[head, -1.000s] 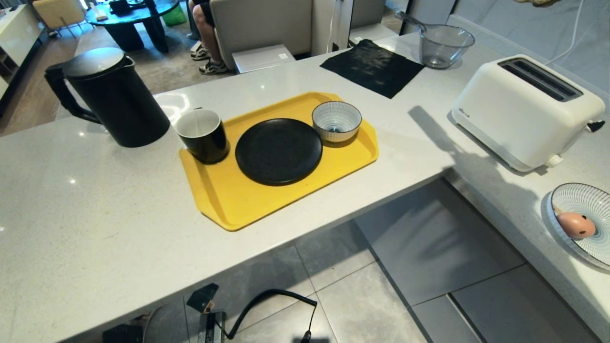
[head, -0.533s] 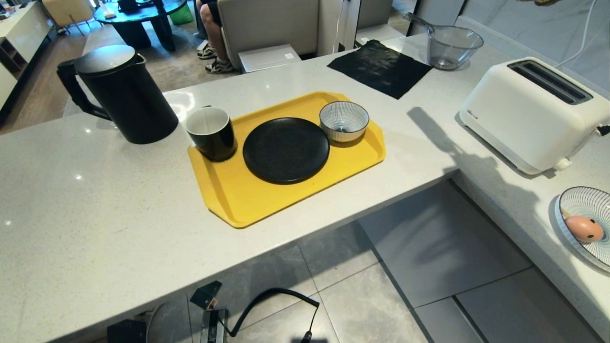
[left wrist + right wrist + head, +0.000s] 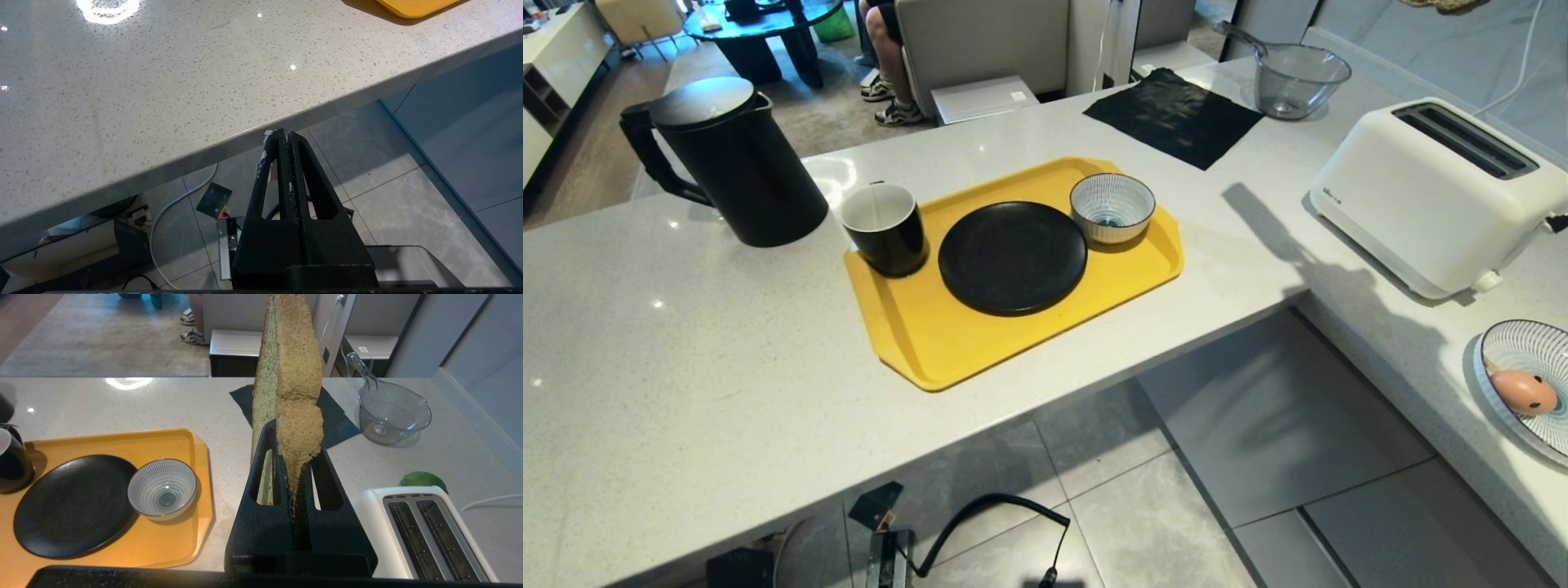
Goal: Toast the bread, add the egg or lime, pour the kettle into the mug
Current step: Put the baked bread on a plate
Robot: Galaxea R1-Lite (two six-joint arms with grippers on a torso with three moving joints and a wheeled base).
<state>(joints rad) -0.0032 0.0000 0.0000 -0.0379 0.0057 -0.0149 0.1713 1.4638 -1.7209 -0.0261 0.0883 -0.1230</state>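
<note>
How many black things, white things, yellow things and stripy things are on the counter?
Black: 4: kettle, mug, plate, cloth
White: 1: toaster
Yellow: 1: tray
Stripy: 2: small bowl, dish under the egg
Total: 8

The whole head view has shifted, so the camera moved, not the things. The matte black cylindrical kettle point(image 3: 731, 159) and the flat yellow plastic tray point(image 3: 980, 343) now appear further right in that view.

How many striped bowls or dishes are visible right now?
2. A small striped bowl sits on the yellow tray beside the black plate; a striped dish holding the egg is partly cropped.
</note>
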